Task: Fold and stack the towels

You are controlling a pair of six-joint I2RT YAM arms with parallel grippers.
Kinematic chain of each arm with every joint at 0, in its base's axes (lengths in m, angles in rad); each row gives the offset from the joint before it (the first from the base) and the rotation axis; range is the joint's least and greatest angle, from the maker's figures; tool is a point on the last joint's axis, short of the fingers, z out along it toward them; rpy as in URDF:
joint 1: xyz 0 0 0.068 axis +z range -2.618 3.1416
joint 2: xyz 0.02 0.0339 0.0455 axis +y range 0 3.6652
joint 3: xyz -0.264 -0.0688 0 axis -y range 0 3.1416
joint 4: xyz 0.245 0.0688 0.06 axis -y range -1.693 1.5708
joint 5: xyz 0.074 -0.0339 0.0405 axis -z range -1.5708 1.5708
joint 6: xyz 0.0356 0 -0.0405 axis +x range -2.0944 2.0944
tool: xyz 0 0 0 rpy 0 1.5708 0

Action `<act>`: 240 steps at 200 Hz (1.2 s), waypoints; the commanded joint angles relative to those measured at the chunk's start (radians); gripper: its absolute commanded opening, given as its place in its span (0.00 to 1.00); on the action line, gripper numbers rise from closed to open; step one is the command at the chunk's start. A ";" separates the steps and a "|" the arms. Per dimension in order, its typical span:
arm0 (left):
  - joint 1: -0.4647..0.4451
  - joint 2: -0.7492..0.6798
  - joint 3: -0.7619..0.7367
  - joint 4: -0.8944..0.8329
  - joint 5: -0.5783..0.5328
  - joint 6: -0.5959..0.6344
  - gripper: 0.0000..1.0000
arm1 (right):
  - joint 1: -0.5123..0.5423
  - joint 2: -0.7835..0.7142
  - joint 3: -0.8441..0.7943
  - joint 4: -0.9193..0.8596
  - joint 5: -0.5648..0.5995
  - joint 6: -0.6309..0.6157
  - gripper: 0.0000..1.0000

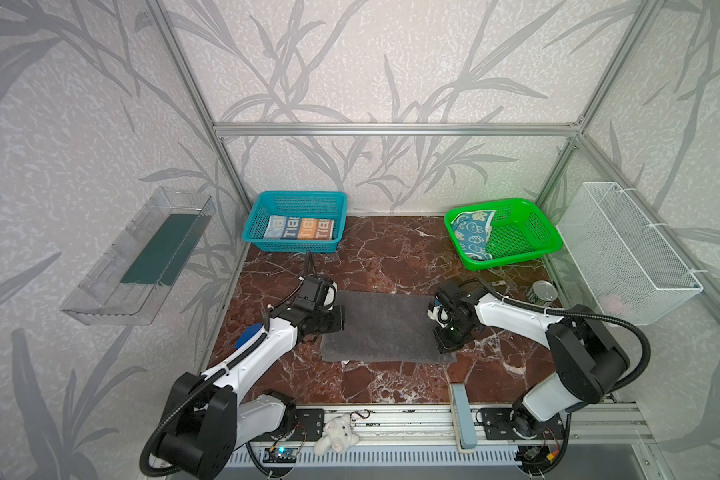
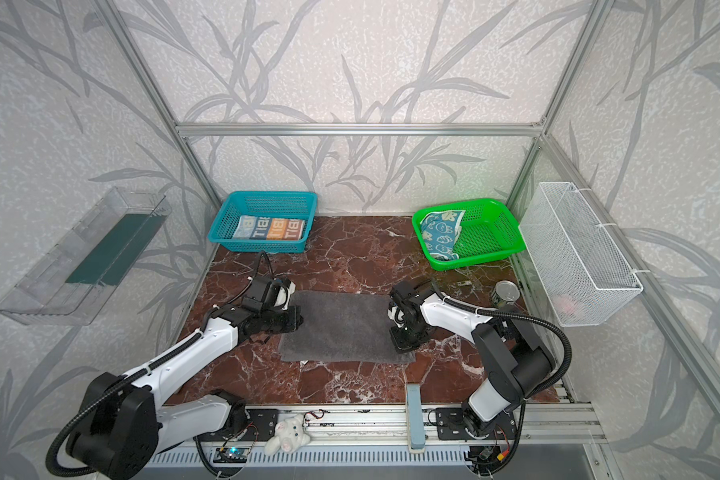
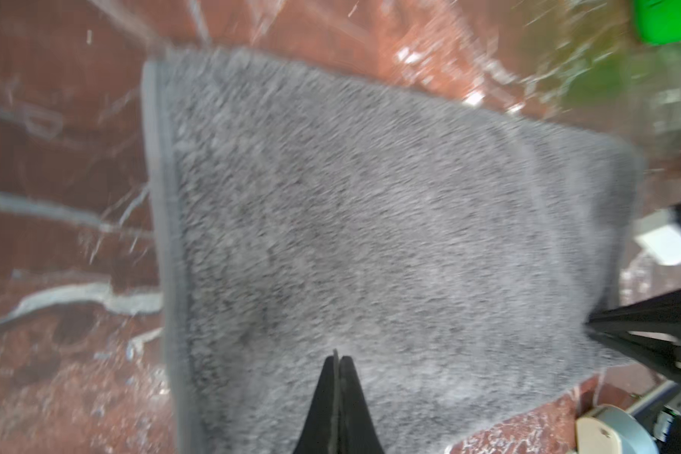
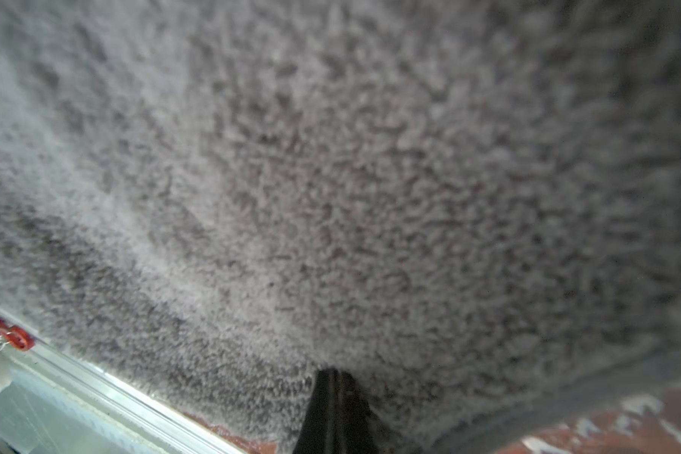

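A large dark grey towel (image 1: 383, 328) (image 2: 341, 328) lies flat on the marble table, its surface filling both wrist views (image 3: 370, 216) (image 4: 331, 177). My left gripper (image 1: 341, 320) (image 3: 337, 355) is shut above the towel's left side, with nothing between the jaws. My right gripper (image 1: 439, 332) (image 4: 333, 371) is shut on its right edge, and the pile puckers around the tips. The folded orange, blue and white lettered towel (image 1: 299, 228) lies in the teal basket (image 1: 296, 195). A teal bunny towel (image 1: 472, 232) lies inside the green basket (image 1: 524, 237).
A tin can (image 1: 544, 293) stands behind my right arm. A white wire basket (image 1: 628, 249) hangs on the right wall and a clear tray (image 1: 138, 257) on the left wall. On the front rail sit a white plush toy (image 1: 336, 434) and a blue-grey block (image 1: 462, 415).
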 commanded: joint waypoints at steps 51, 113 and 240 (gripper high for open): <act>0.001 0.234 0.108 -0.242 -0.161 -0.027 0.00 | 0.000 -0.060 0.036 -0.012 0.179 0.019 0.08; -0.009 0.295 0.293 -0.212 -0.132 -0.026 0.00 | -0.010 -0.077 0.126 0.062 -0.031 -0.111 0.07; -0.025 0.591 0.424 -0.093 -0.067 0.077 0.00 | -0.092 0.265 0.328 0.101 0.102 -0.009 0.00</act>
